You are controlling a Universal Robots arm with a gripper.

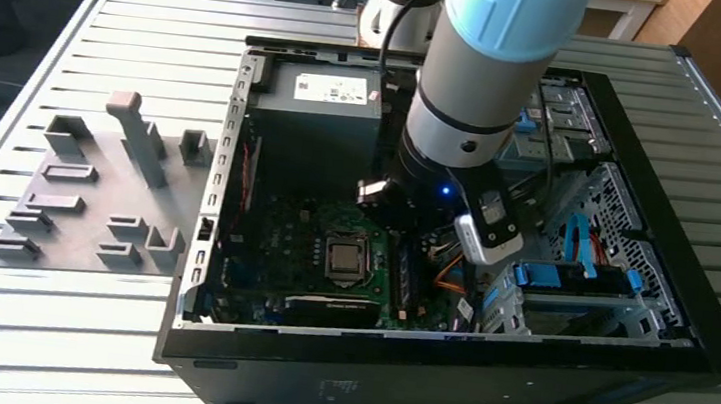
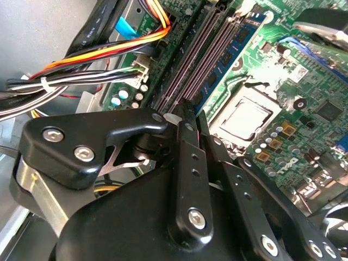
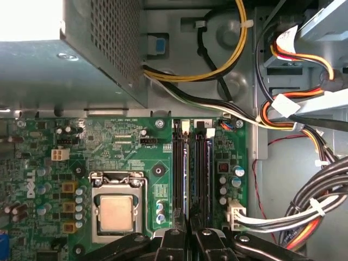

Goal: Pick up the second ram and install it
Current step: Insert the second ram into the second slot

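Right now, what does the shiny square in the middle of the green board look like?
The square is a flat plate of dull, silvery-tan metal, lying level and bare, with nothing resting on it. A bright metal frame clamps round its edges. It sits on the green board, beside the long dark slots but apart from them. Small tan and pale blue parts stand close to the frame.
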